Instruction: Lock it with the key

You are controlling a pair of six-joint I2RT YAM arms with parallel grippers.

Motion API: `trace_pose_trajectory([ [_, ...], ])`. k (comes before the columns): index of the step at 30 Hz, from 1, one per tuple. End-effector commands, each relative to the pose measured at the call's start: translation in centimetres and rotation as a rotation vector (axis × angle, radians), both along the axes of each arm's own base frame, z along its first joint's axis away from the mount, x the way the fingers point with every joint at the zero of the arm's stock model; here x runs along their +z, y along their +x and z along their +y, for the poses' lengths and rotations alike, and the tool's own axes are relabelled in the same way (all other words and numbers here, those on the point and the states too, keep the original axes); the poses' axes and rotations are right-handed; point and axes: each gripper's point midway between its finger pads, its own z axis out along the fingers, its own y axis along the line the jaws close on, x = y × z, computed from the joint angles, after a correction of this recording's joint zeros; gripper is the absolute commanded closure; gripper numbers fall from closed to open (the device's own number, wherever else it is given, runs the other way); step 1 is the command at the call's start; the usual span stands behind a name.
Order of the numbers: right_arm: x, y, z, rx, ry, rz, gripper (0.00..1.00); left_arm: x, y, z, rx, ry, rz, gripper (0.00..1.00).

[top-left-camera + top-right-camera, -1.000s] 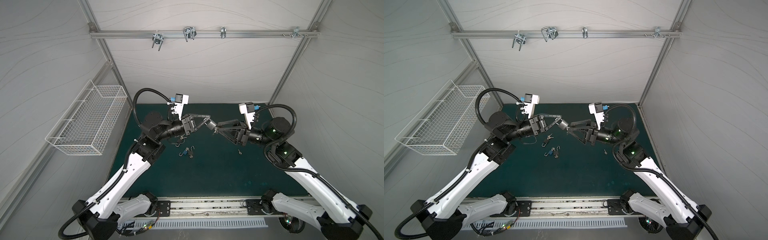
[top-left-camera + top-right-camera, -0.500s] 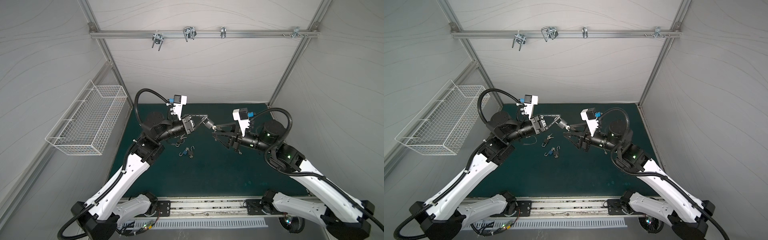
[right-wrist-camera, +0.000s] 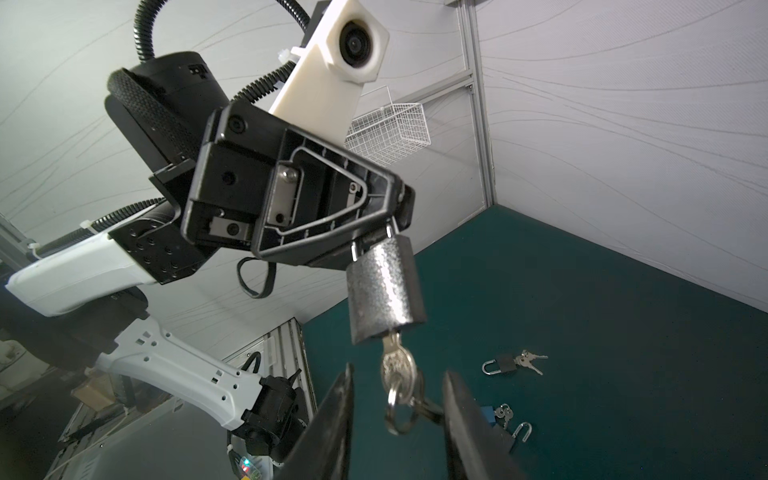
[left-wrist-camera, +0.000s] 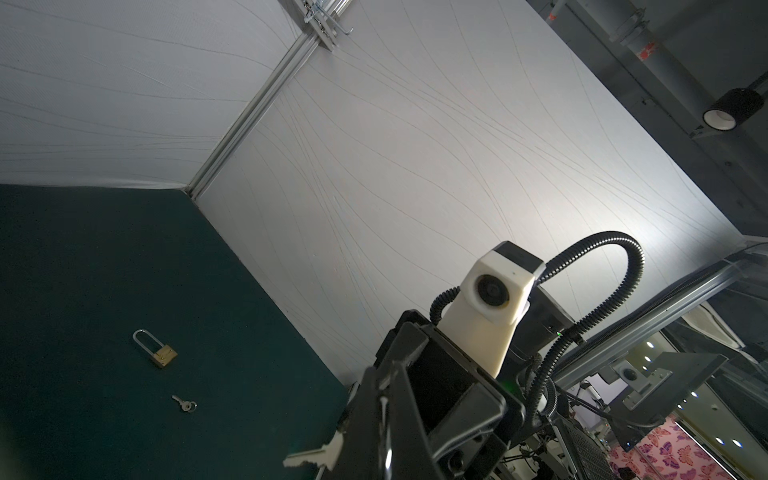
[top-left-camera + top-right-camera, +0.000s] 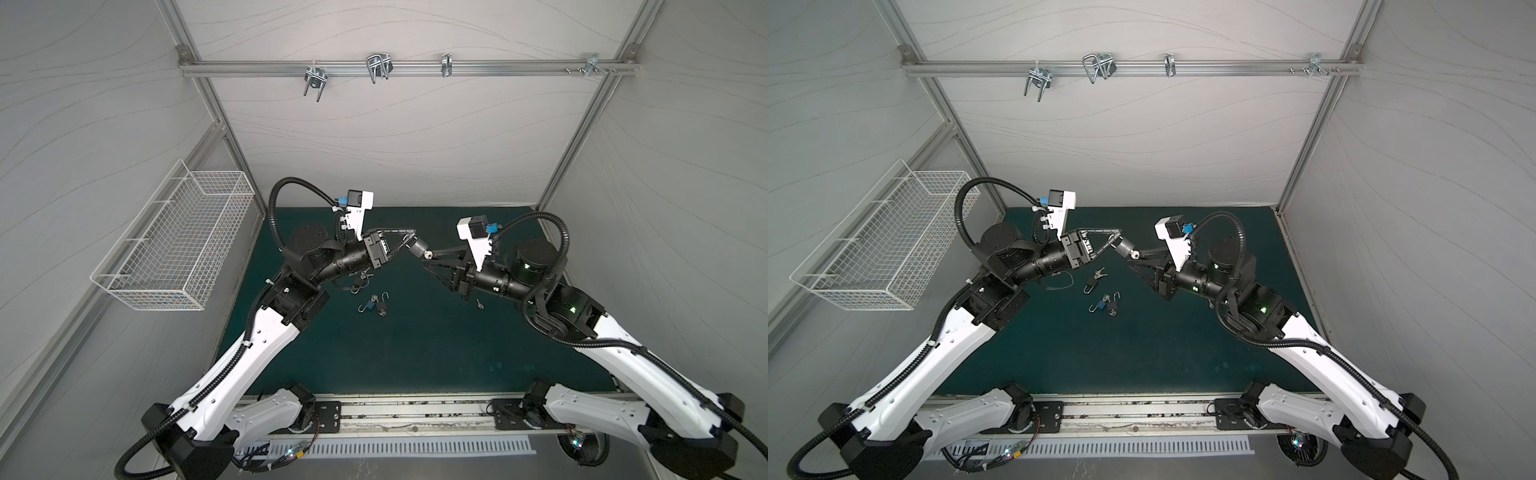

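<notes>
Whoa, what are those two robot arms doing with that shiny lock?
The left gripper pinches a silver padlock by its loop and holds it up in the air. A key is already stuck in its bottom. The right gripper has its fingers on either side of that key, open, not pinching it yet. It looks ready to grab and turn it. Smaller padlocks lie on the green mat.
</notes>
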Motion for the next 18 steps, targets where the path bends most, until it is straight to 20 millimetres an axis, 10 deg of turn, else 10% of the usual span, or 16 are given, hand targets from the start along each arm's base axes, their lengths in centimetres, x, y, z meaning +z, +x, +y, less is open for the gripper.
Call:
trace_pose_trajectory([
  [1, 0.67, -0.06, -0.33, -0.017, -0.001, -0.019, 0.69, 2.71, -0.90, 0.65, 0.006, -0.045, -0.094, 1.00],
  [18, 0.32, 0.07, -1.16, -0.055, -0.012, -0.018, 0.99, 2.47, -0.97, 0.88, 0.020, -0.028, -0.095, 1.00],
])
